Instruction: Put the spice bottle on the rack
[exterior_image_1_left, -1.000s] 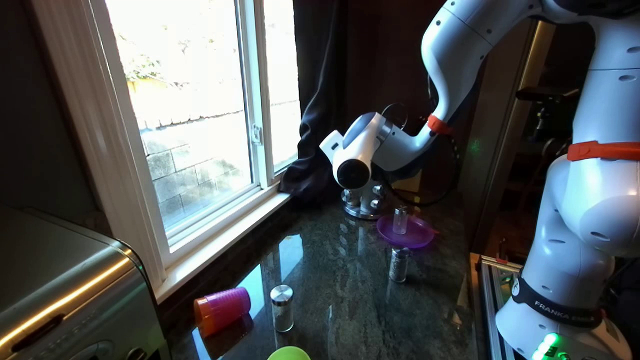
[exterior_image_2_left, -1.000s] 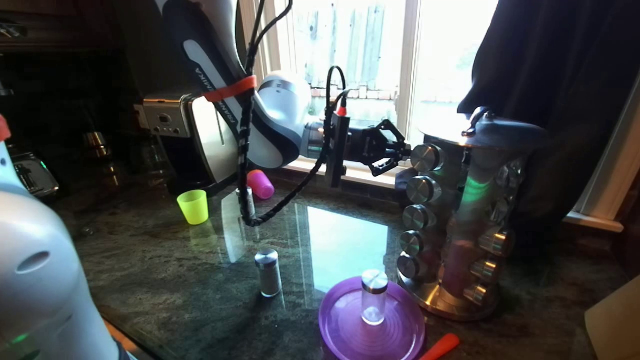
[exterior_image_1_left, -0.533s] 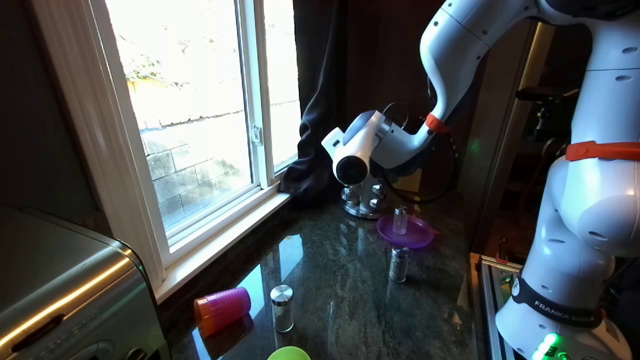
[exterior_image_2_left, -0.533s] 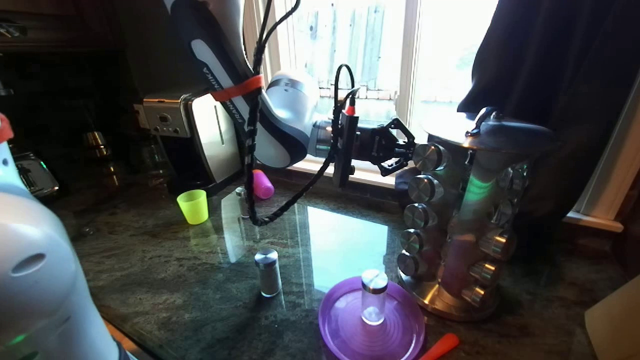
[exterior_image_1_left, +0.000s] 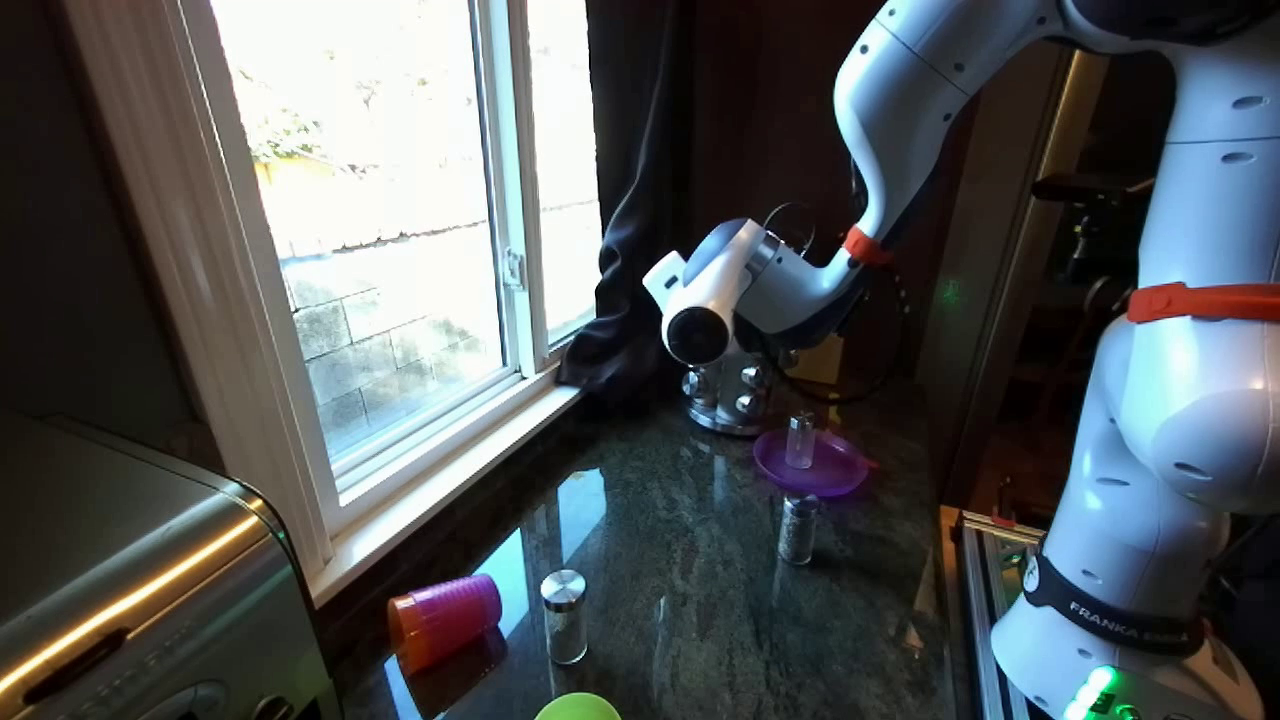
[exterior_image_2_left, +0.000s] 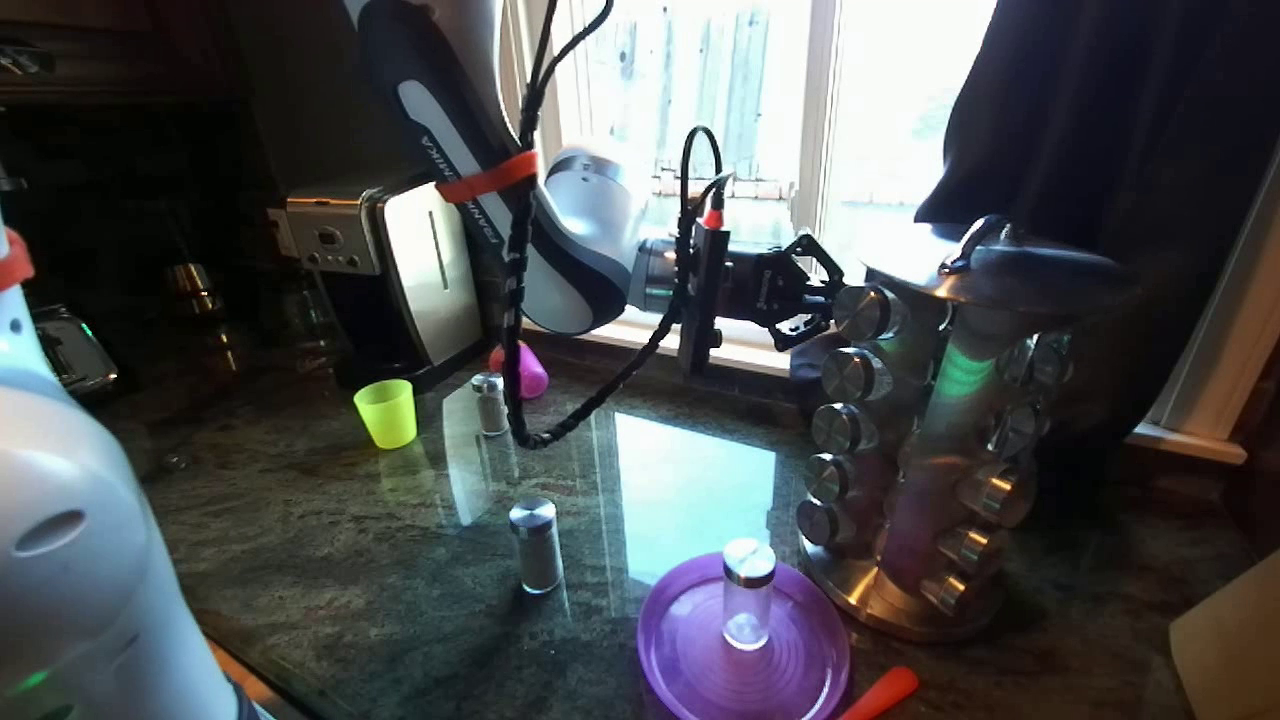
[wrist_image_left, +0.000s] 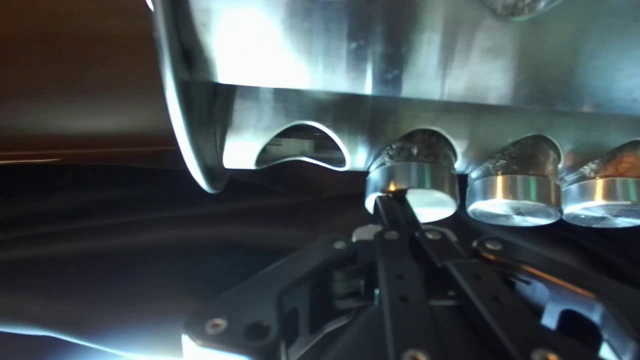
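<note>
The gripper (exterior_image_2_left: 840, 291) has been advanced and the rack (exterior_image_2_left: 940, 430) slightly tipped away. The fingertips (wrist_image_left: 387, 212) are held together, seemingly against the cap (wrist_image_left: 434, 204) of a spice bottle (wrist_image_left: 415, 175) (presumably the task's own) lodged in the rack, so that it can probably be pushed home rather than gripped.

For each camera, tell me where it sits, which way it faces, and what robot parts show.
Wrist view: mounted behind the shut gripper, facing the rack, which appears sideways; only the gripper shows, from the bottom edge.
An exterior view: above the counter by the metal appliance, looking along the window toward the rack; the arm and base show.
An exterior view: above the counter near the purple plate, facing the window; arm and gripper show.
Shared: both exterior views show rack, plate, window and arm.
</note>
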